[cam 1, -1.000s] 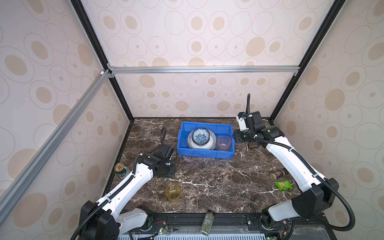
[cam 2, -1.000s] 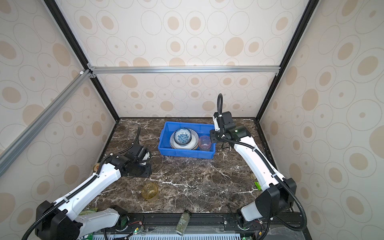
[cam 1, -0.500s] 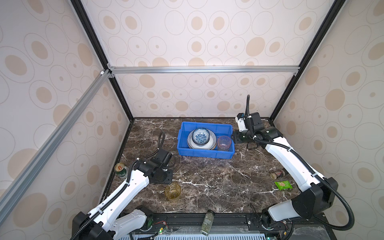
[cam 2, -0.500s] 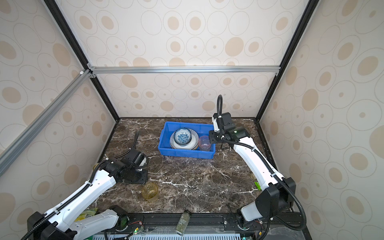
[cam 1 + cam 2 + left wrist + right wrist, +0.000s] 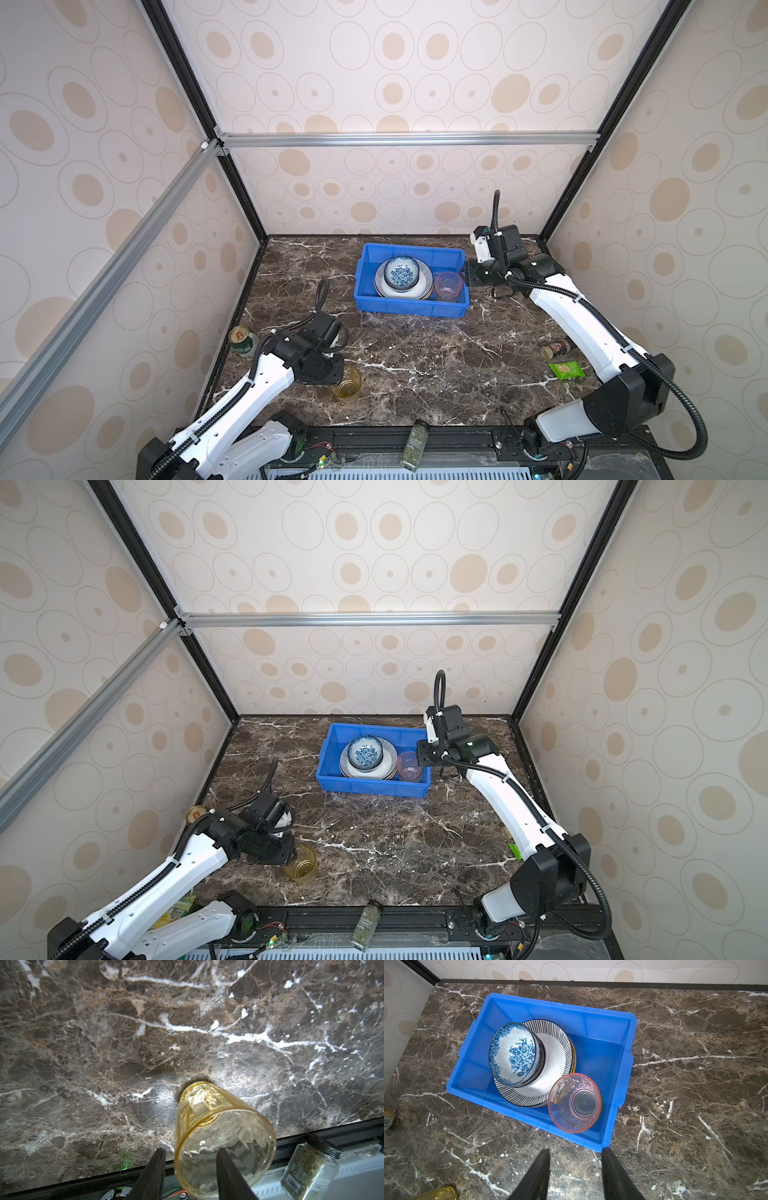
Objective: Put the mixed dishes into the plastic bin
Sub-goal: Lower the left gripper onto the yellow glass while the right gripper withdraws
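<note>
The blue plastic bin (image 5: 409,309) (image 5: 370,787) (image 5: 529,1003) stands at the back middle of the table. In it a blue floral bowl (image 5: 401,272) (image 5: 515,1053) sits on a striped-rim plate (image 5: 556,1043) atop stacked plates, beside a pink tumbler (image 5: 448,286) (image 5: 575,1103). A yellow tumbler (image 5: 347,384) (image 5: 301,864) (image 5: 207,1122) stands upright near the front edge. My left gripper (image 5: 332,372) (image 5: 190,1157) is open at its rim, one finger outside and the other at its mouth, a gap showing. My right gripper (image 5: 469,276) (image 5: 575,1155) hangs open and empty by the bin's right end.
A tin can (image 5: 241,338) stands at the left wall. A spice jar (image 5: 413,444) (image 5: 307,1169) lies on the front rail past the table edge. A small brown jar (image 5: 555,349) and a green packet (image 5: 566,370) lie at the right.
My left arm has swung from mid-table toward the front edge and come down at the yellow tumbler. The right arm has barely moved.
</note>
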You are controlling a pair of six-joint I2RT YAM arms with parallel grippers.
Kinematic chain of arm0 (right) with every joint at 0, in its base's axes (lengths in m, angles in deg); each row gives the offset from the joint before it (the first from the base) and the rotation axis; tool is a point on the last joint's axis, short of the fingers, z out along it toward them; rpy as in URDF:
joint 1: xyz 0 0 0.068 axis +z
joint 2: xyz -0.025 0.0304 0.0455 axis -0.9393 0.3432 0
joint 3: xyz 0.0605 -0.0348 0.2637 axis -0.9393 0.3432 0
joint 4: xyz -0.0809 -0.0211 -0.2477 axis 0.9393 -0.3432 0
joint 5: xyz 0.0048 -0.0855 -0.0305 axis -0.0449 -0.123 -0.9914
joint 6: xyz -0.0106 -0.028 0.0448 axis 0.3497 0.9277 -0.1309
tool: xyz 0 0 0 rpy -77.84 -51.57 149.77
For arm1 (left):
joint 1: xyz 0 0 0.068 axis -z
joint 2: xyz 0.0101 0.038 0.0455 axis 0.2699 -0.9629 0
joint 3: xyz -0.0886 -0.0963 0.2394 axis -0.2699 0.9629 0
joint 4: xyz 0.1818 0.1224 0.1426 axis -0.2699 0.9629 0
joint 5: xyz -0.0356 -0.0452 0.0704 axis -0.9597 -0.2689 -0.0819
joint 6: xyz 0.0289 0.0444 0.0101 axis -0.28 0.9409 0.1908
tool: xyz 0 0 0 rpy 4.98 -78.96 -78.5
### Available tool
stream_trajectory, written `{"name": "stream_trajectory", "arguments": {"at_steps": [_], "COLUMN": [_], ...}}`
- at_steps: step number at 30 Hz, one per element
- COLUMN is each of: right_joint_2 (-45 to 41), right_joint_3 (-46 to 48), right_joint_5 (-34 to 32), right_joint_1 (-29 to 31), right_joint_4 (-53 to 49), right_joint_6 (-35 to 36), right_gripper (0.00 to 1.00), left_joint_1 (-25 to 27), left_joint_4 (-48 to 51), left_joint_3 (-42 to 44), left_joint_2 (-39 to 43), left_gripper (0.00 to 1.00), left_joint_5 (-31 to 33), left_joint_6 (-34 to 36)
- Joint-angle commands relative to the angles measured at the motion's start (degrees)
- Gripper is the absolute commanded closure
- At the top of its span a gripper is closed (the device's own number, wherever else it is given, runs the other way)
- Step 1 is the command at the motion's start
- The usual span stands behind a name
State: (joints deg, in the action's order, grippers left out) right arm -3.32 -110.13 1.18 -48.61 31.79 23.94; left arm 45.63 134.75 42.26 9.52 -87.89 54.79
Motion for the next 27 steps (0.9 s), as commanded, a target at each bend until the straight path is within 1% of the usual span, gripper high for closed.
{"name": "stream_trajectory", "arguments": {"at_steps": [1,4,10,15,19,23,27], "right_joint_2": [0.5,0.3,-0.6,-0.7,-0.9,-1.1,-1.4], "right_joint_3": [-0.9,-1.0,-0.6,-0.6,-0.2,0.0,0.2], "right_joint_5": [0.6,0.2,-0.1,-0.4,-0.4,-0.7,-1.1], "right_joint_1": [0.4,0.4,0.4,0.4,0.4,0.4,0.4], "right_joint_4": [0.0,-0.3,-0.2,-0.5,-0.5,-0.5,-0.7], "right_joint_6": [-0.8,-0.5,-0.5,-0.1,-0.1,0.1,0.4], "right_gripper": [0.56,0.56,0.56,0.56,0.56,0.56,0.56], "left_joint_1": [0.4,0.5,0.7,0.8,0.8,0.9,1.2], "left_joint_4": [0.8,0.4,-1.4,-1.8,-2.7,-2.9,-2.8], "left_joint_3": [0.7,1.1,2.0,2.4,2.9,2.7,2.5], "left_joint_2": [0.7,0.9,0.6,0.1,-0.5,-1.6,-2.8], "left_gripper": [0.59,0.61,0.71,0.73,0.79,0.80,0.85], "left_joint_5": [-0.4,-0.3,0.3,0.9,0.8,1.3,1.9], "left_joint_6": [-1.4,-1.3,-2.2,-2.2,-2.4,-2.4,-2.4]}}
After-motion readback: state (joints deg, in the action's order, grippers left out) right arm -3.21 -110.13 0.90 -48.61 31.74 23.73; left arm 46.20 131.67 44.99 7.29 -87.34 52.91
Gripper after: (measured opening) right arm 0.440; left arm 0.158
